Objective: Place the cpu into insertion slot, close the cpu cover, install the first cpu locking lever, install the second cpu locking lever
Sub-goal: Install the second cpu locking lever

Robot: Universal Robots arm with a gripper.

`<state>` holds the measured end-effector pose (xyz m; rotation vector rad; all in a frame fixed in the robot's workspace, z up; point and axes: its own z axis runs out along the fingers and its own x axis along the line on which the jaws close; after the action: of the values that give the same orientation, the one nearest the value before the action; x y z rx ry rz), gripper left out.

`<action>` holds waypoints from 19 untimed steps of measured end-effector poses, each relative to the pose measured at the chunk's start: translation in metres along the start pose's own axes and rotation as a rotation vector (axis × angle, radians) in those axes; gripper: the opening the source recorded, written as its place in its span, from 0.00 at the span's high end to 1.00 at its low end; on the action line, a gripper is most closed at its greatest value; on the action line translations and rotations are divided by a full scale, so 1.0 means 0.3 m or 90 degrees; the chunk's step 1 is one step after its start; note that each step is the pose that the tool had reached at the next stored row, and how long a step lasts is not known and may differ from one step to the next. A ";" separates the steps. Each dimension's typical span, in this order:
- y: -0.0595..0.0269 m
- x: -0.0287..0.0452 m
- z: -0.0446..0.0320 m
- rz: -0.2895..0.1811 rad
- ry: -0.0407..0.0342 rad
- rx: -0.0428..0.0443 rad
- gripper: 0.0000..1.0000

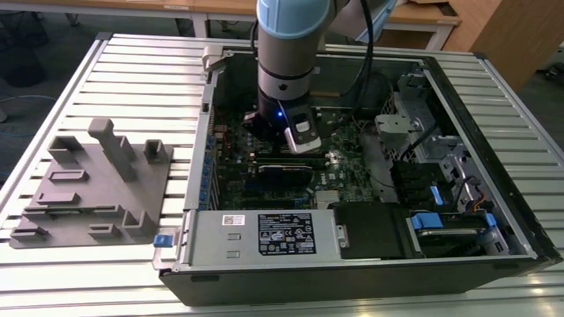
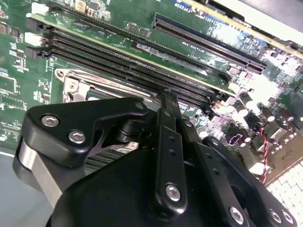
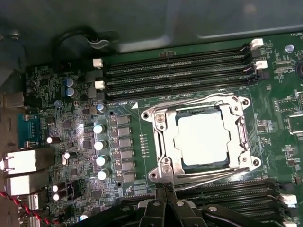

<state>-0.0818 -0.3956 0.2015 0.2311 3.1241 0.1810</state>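
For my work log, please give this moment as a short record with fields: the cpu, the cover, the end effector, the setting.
cpu: pale square seated in the insertion slot
cpu cover: silver frame lying flat around the chip
end effector: fingertips together, at the socket's edge
setting: green motherboard inside an open computer case
nearby: long black memory slots on both sides of the socket

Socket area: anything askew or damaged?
Nothing stands out. In the first wrist view the cpu lies flat and square in the insertion slot, the cpu cover is down over its edges, and the nearby board shows no damage.
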 end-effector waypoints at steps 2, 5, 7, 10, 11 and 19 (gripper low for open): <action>-0.001 0.002 0.003 0.000 0.0004 -0.0028 0.89; -0.001 0.003 0.005 0.000 0.0014 -0.0092 0.89; -0.001 0.003 0.005 0.000 0.0021 -0.0147 0.89; -0.001 0.004 0.007 0.000 0.0025 -0.0178 0.89; -0.002 0.004 0.008 0.000 0.0026 -0.0184 0.89; -0.003 0.008 0.011 0.000 0.0044 -0.0307 0.89</action>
<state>-0.0842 -0.3959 0.1980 0.2317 3.1221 0.2573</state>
